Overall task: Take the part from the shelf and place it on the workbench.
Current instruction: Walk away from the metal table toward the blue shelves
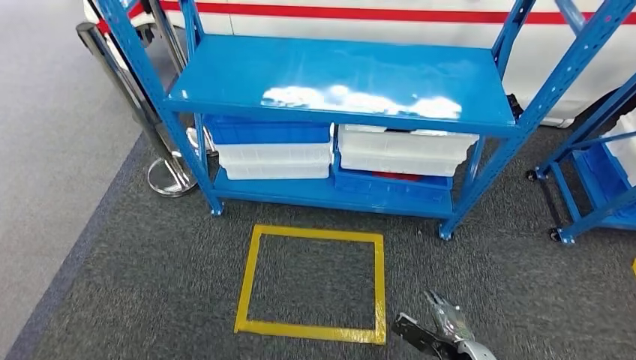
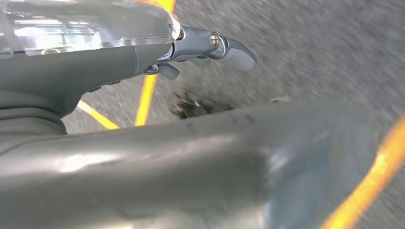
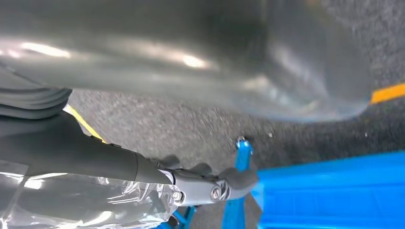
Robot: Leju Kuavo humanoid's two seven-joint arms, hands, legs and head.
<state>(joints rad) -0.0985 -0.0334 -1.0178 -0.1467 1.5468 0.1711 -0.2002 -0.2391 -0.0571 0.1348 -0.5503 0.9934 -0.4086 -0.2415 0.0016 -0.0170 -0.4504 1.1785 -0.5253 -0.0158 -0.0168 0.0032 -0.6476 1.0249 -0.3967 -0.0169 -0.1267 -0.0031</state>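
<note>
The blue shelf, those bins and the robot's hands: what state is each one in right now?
Blue shelf: upright, top deck bare.
White bins: stacked on the lower deck, the left stack under a blue bin, the right stack on top of one.
Yellow floor square: nothing inside.
Right hand: low, holding nothing.
Left hand: holding nothing, fingers open.

Even, bright indoor light; sharp head view, soft wrist views.

White glare patches lie on the glossy blue metal shelf top (image 1: 341, 79), and a faint shadow sits under the shelf on the dark grey carpet (image 1: 487, 292). In both wrist views the near grey thumb (image 2: 200, 167) is blurred and out of focus, with streaky highlights; the yellow floor tape (image 2: 145, 98) smears.
</note>
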